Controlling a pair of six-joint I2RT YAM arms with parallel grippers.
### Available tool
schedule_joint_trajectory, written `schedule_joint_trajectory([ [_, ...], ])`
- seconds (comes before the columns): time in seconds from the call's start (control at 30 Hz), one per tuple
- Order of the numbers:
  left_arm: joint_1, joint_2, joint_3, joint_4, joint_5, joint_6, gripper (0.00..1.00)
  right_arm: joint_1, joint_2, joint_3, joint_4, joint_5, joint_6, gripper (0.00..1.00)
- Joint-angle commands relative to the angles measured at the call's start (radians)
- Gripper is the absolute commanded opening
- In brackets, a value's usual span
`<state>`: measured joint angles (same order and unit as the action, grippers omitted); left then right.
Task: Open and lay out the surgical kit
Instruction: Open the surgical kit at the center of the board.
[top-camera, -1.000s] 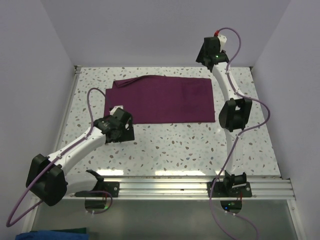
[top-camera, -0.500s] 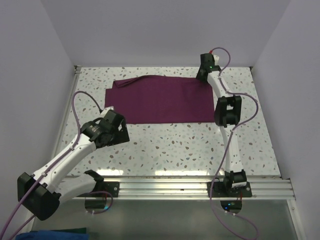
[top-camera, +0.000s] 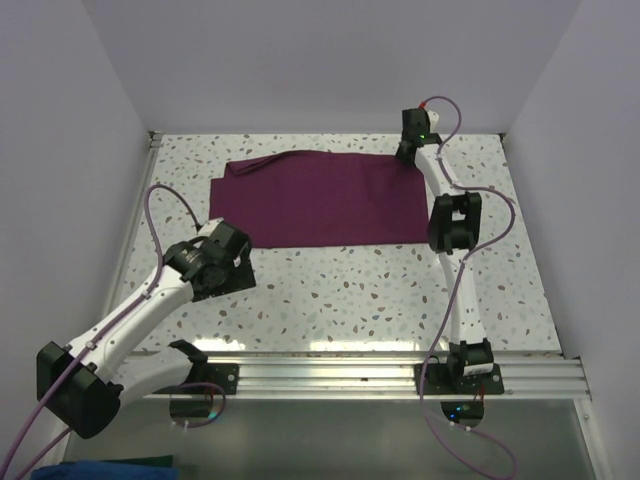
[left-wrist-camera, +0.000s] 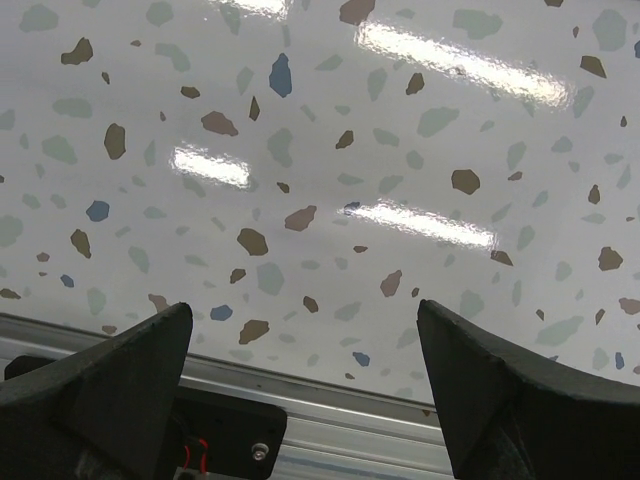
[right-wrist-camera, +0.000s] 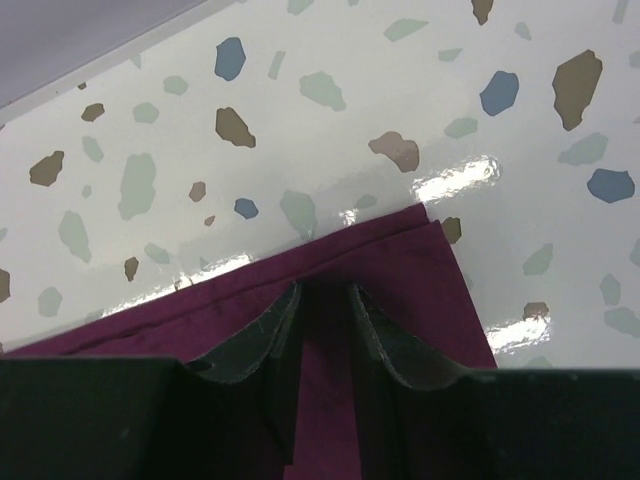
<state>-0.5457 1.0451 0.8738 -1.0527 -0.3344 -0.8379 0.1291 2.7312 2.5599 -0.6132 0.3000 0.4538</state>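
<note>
The surgical kit shows as a dark purple-maroon cloth wrap (top-camera: 320, 200), lying flat and folded across the far half of the table. My right gripper (top-camera: 408, 150) is down at the wrap's far right corner. In the right wrist view its fingertips (right-wrist-camera: 282, 318) rest on the cloth (right-wrist-camera: 420, 270), just inside the folded edge. The right gripper (right-wrist-camera: 325, 290) stands a narrow gap apart with cloth showing between its jaws. My left gripper (top-camera: 235, 272) hovers wide open over bare table, near the wrap's near left corner. It (left-wrist-camera: 305, 320) holds nothing.
The speckled tabletop (top-camera: 380, 290) runs from the wrap to the aluminium rail (top-camera: 400, 365) at the near edge, also seen in the left wrist view as a rail (left-wrist-camera: 330, 430). Walls close in the left, far and right sides. A loose cloth flap (top-camera: 250, 165) sits at the wrap's far left.
My right arm has swung down and inward onto the wrap's far right corner, and its jaws have narrowed. My left arm has drawn back from the wrap's near left corner toward the rail.
</note>
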Motion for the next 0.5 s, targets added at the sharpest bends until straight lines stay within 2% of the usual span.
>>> schedule_joint_trajectory([
  [0.0,-0.003,0.021,0.007,-0.013,-0.028,-0.030,0.98,-0.005,0.025,0.008,0.012,-0.016,0.016,0.27],
  [0.27,-0.003,0.069,0.005,0.042,-0.026,-0.017,0.99,-0.006,-0.021,-0.041,-0.030,0.013,0.006,0.01],
  [0.47,-0.003,0.096,0.007,0.083,-0.020,0.008,0.99,-0.005,-0.053,-0.049,-0.022,0.005,0.013,0.00],
])
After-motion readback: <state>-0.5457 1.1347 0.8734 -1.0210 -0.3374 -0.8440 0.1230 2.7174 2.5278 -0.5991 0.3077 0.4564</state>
